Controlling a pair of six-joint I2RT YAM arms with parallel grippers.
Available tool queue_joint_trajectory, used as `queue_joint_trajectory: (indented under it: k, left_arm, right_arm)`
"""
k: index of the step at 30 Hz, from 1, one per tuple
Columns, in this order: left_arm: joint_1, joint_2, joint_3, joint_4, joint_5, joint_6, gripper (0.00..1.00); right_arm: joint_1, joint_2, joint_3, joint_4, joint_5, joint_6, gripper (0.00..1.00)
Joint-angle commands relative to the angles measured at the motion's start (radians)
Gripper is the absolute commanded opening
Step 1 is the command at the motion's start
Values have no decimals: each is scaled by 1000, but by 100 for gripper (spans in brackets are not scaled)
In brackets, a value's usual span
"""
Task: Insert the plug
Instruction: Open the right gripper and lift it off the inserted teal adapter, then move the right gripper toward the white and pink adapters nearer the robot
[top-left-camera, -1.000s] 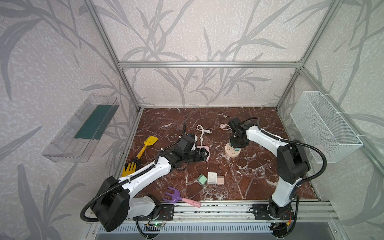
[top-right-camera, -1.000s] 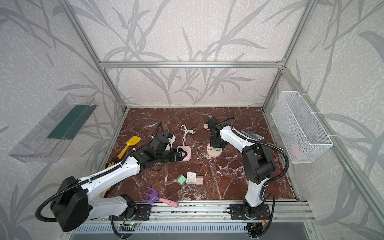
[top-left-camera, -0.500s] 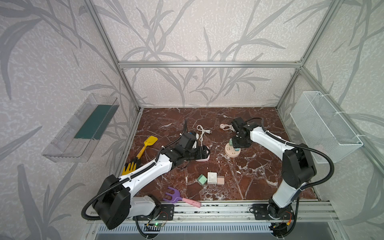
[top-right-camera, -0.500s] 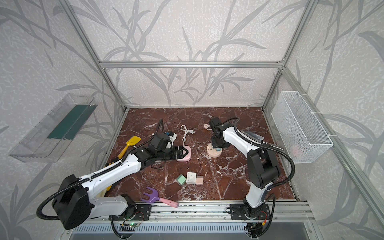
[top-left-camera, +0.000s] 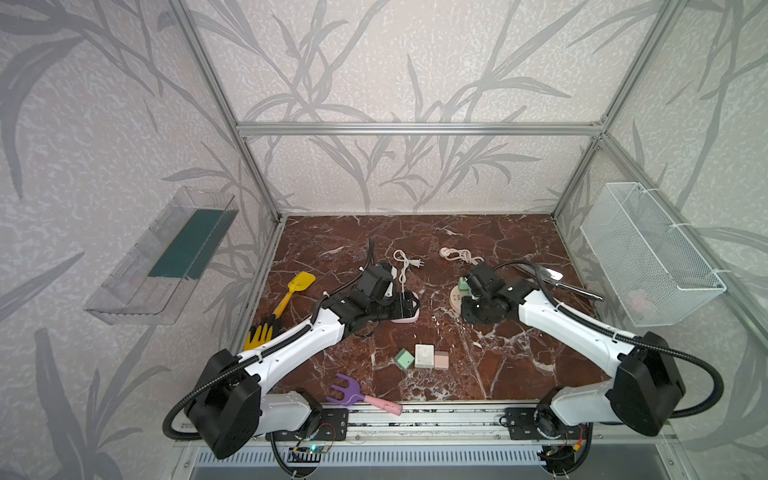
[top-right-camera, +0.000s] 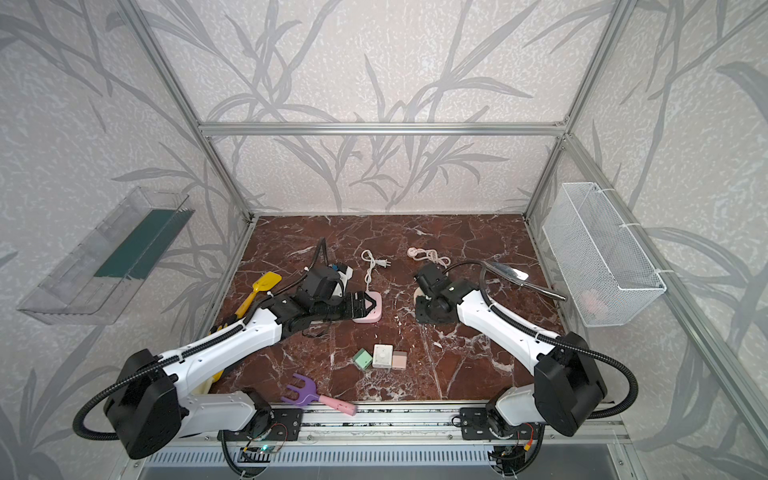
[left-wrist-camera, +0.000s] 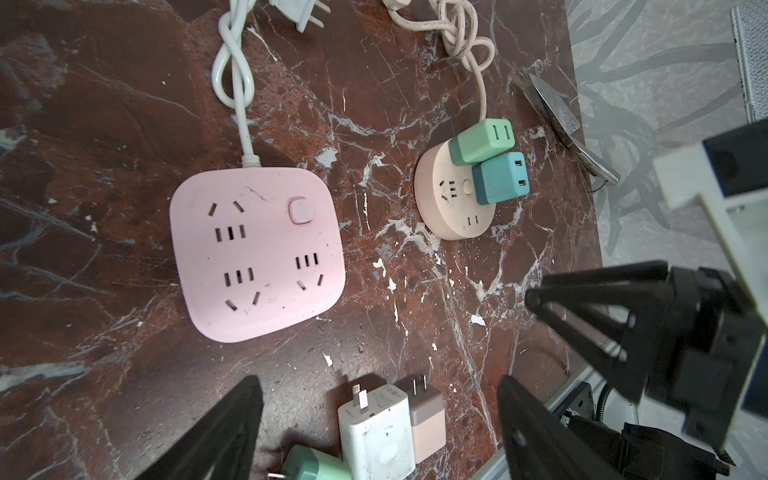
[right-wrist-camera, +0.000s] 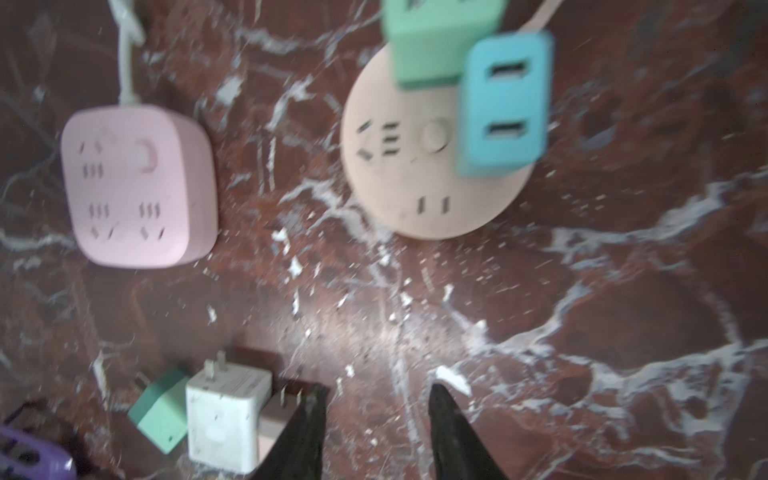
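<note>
At the near edge of the table (top-left-camera: 519, 365) lies a purple toy rake (top-left-camera: 348, 388) with a pink handle. A little further in, about midway between the left and right edges, three loose adapters lie in a row touching one another: a mint plug (top-left-camera: 404, 359), a white plug (top-left-camera: 424, 356) and a pale pink plug (top-left-camera: 441, 360), prongs bare.

Beyond them, around the table's middle, the two arms meet. The left gripper (left-wrist-camera: 379, 382) hangs over the pink square power strip (left-wrist-camera: 257, 253) with its jaws spread wide and nothing between them; all of the strip's sockets are free. The right gripper (right-wrist-camera: 377, 388) hovers on the near side of the round beige socket (left-wrist-camera: 453, 208), its jaws a short way apart and gripping nothing, only marble showing in the gap. The blue plug (left-wrist-camera: 500, 178) stands seated in that round socket on the side toward the right edge, clear of both grippers, and a green plug (left-wrist-camera: 478, 141) sits right beside it at the socket's far rim.

Toward the left edge lies a yellow shovel (top-left-camera: 297, 286). Further back, the pink strip's white cord (top-left-camera: 402, 266) loops toward the far edge, and the round socket's beige cord (top-left-camera: 457, 254) lies knotted near it. A metal trowel-like tool rests toward the right edge
</note>
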Motion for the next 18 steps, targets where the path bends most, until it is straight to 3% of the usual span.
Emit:
queue_joint_trajectory:
  k: [1,7,18]
  left_arm:
    - [5,-5,-15,-33,-18,16,86]
    - [4,-27,-33,-46,-28,22,86]
    - [5,-46,-17,-58,-21,25,86]
  right_arm:
    - [103,16,3,10,47,107,42]
    - [199,135,35,8,67,127,42]
    - [272,235,135,-18,79,130,43]
